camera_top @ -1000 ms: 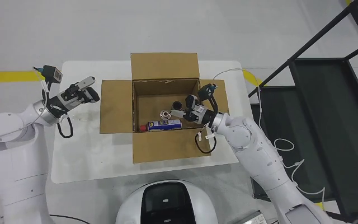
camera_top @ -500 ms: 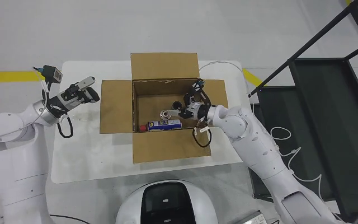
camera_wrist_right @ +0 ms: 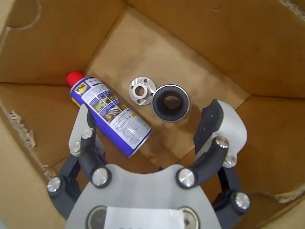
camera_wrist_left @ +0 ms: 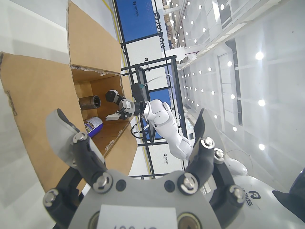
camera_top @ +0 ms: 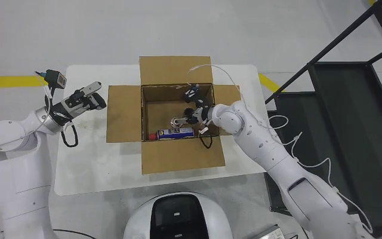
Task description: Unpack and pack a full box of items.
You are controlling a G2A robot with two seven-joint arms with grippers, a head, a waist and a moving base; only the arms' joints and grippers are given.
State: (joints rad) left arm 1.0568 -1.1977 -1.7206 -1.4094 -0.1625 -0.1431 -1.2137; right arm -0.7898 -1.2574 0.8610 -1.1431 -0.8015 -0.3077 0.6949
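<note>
Three items lie in the cardboard box point(camera_top: 124, 113): a spray can point(camera_wrist_right: 112, 113) along the near wall, with a flange point(camera_wrist_right: 142, 90) and a metal sleeve point(camera_wrist_right: 170, 102) mid-floor. The right gripper point(camera_wrist_right: 146, 110) hangs spread and empty above them. The left gripper point(camera_top: 100, 95), also spread, sits left of the box. I'd say all three have yet to come out.

Floor point(camera_top: 179, 24): plain light grey, with a yellow line point(camera_top: 17, 80) showing on either side of the table. White table point(camera_top: 77, 173), rounded corners. Black metal rack point(camera_top: 334, 57) with a dark shelf point(camera_top: 352, 107) stands just beside the table on the robot's right. Left wrist view: blue wall panels point(camera_wrist_left: 133, 8) in black framing, high white ceiling point(camera_wrist_left: 274, 24), rows of round lights point(camera_wrist_left: 259, 55), all lit. Lighting is bright and even.
</note>
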